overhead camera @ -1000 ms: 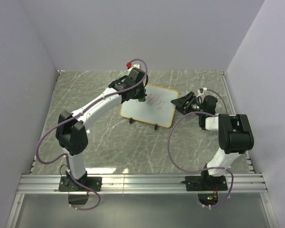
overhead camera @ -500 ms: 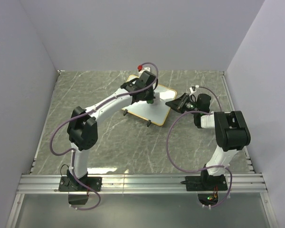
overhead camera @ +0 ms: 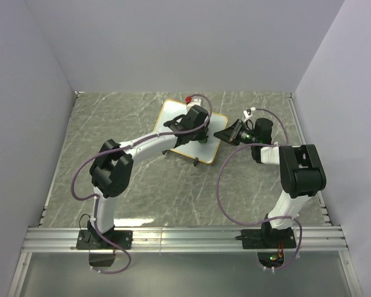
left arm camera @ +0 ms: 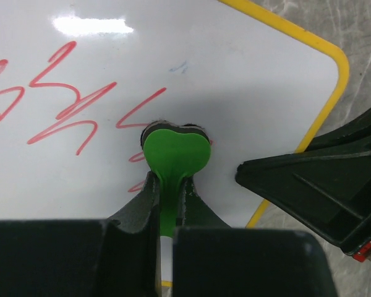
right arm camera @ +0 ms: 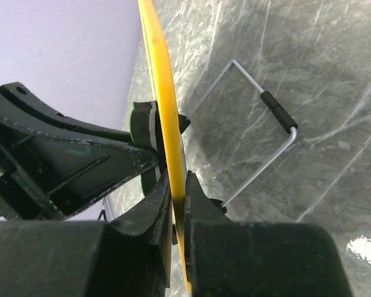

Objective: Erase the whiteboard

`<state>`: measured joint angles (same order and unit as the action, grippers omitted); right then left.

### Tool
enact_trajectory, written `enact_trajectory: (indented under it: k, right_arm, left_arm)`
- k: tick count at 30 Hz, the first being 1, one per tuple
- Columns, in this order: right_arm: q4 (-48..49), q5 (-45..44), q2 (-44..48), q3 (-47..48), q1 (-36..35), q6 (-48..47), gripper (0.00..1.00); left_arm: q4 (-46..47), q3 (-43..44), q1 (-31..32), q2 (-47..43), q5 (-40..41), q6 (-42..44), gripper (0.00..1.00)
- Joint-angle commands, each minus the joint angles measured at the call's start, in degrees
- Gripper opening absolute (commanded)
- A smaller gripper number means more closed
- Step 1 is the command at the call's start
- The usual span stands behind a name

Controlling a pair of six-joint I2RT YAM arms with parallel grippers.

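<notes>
While the small white whiteboard with yellow frame lies far-centre on the grey marbled table seen from above, the left gripper sits over its right half and the right gripper meets its right edge. From the left wrist, the jaws pinch a green rubber eraser touching the board, red scribbles spreading to that view's left over open surface. From the right wrist, jaws are pressed together on the yellow rim.
</notes>
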<state>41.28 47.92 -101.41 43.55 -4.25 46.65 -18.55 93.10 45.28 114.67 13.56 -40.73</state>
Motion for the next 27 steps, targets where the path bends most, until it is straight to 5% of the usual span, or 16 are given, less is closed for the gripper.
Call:
enact_trajectory:
  k: [1, 13, 19, 27]
  right_arm:
    - [-10.42, -4.50, -0.81, 1.36, -1.29, -3.15, 0.00]
    - [-20.44, -5.47, 1.91, 4.52, -1.46, -8.15, 0.00]
    - [-23.34, -5.82, 2.00, 5.75, -2.34, -9.82, 0.00]
    - [-26.34, -6.35, 1.74, 7.51, -3.57, -11.41, 0.00]
  left_arm:
    - [4.92, -3.18, 2.45, 0.99, -4.33, -3.29, 0.00]
    - [11.25, -19.71, -7.30, -5.86, -3.54, -1.90, 0.00]
    - [10.90, -17.00, -7.40, -4.20, -5.38, -0.49, 0.00]
    - [9.23, -8.03, 0.24, -0.50, -7.85, 0.48, 0.00]
